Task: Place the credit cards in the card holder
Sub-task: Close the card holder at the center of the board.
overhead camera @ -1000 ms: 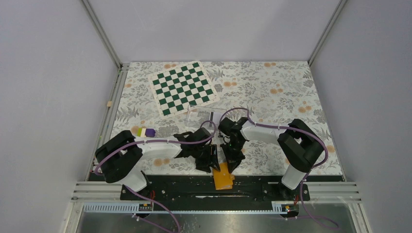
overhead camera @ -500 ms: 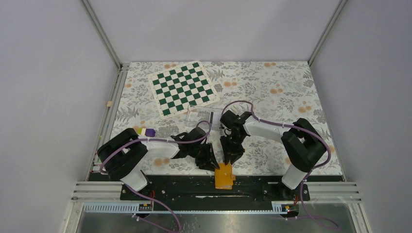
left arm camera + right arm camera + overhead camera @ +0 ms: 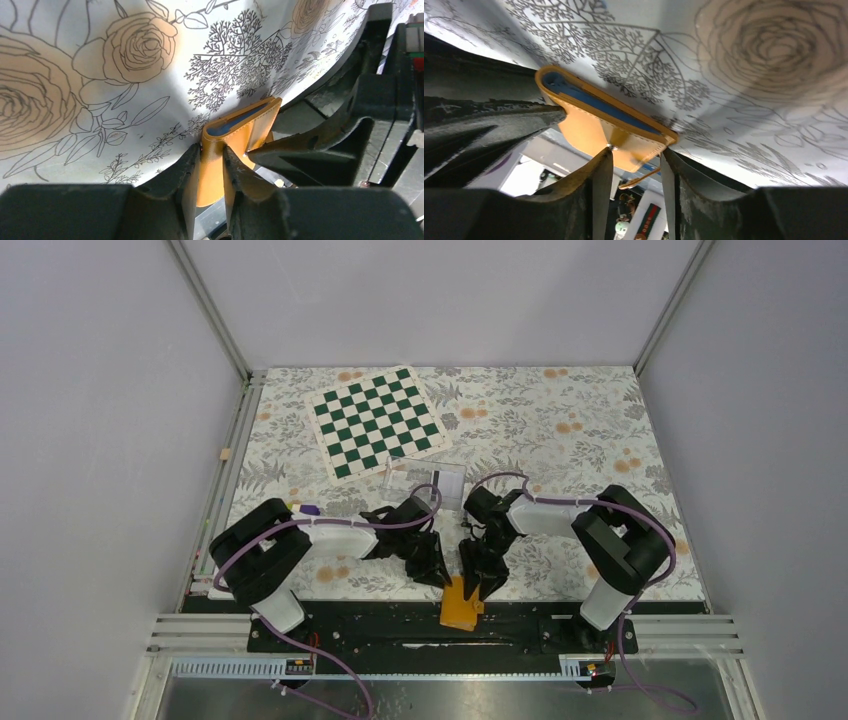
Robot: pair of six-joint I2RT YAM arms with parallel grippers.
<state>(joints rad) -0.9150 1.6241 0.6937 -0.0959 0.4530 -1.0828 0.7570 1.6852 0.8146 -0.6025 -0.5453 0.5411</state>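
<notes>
The orange card holder (image 3: 460, 607) hangs over the table's near edge between the two arms. In the left wrist view the card holder (image 3: 250, 125) stands slightly open, with its blue inside showing. My left gripper (image 3: 436, 575) (image 3: 211, 147) is shut on its folded edge. My right gripper (image 3: 486, 583) (image 3: 636, 152) is open, with its fingertips on either side of a corner of the card holder (image 3: 589, 125); one tip touches the cover. I cannot make out any credit card for certain.
A clear plastic box (image 3: 425, 478) stands just behind the grippers. A green-and-white chessboard (image 3: 377, 420) lies at the back left. A small purple item (image 3: 309, 509) lies by the left arm. The black base rail (image 3: 380, 625) runs right below the card holder.
Both grippers shifted slightly. The right gripper swung back and then came down to the card holder's right side. The card holder tilted a little.
</notes>
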